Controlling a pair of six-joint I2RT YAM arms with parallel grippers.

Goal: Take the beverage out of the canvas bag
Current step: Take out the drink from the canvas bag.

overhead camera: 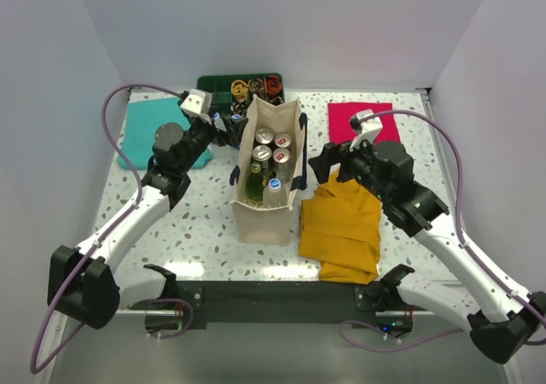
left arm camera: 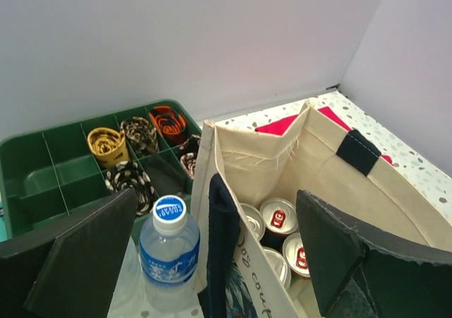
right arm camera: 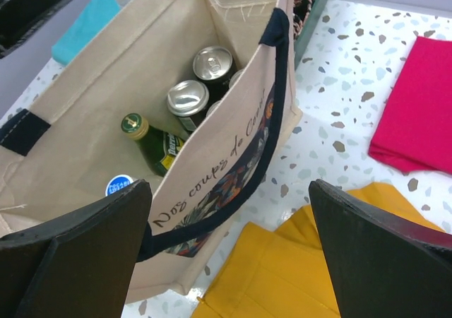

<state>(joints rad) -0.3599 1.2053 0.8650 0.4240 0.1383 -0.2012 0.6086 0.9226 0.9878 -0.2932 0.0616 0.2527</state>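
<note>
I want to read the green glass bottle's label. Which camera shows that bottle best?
The right wrist view: the green glass bottle sits close up inside the canvas bag, gold cap and label visible. The top external view shows it small, from above. The left wrist view does not show it.

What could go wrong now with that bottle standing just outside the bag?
1. The water bottle stands beyond and below the fingers of the open left gripper, close beside the canvas bag and the green tray; a sideways approach could tip it.
2. The bag's navy handle hangs right next to the bottle and might snag a finger.
</note>
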